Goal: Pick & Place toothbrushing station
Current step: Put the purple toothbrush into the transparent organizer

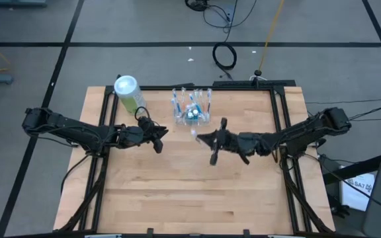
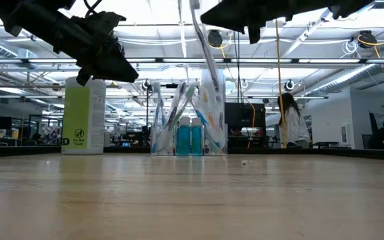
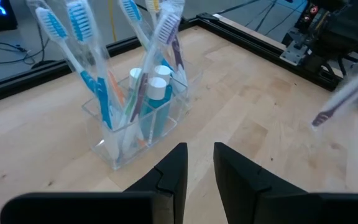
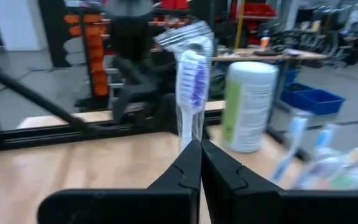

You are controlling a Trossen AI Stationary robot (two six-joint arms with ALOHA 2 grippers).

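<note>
The toothbrushing station [image 1: 190, 114] is a clear plastic holder standing upright on the table near its far edge. It holds several blue-and-white toothbrushes and two small blue tubes, and it also shows in the low view [image 2: 189, 141] and the left wrist view [image 3: 135, 134]. My right gripper [image 1: 200, 139] hovers just to the near side of it, shut on a wrapped toothbrush [image 4: 191, 81] with purple-and-white bristles. My left gripper [image 1: 159, 137] hovers to the holder's near left, empty, with a narrow gap between its fingers [image 3: 199, 165]. My right gripper pinches the toothbrush's handle [image 4: 190, 134] between its two fingers, and the bristle head stands out beyond the fingertips. In the low view the brush [image 2: 205, 53] hangs slanting below the gripper, clear of the table, in front of the holder.
A green-and-white canister [image 1: 127, 92] with a white lid stands at the table's far left, beside the left arm. Black frame rails [image 1: 280, 132] run along the table's edges. A person [image 2: 291, 120] stands far off in the room. Bare wood lies on the near half.
</note>
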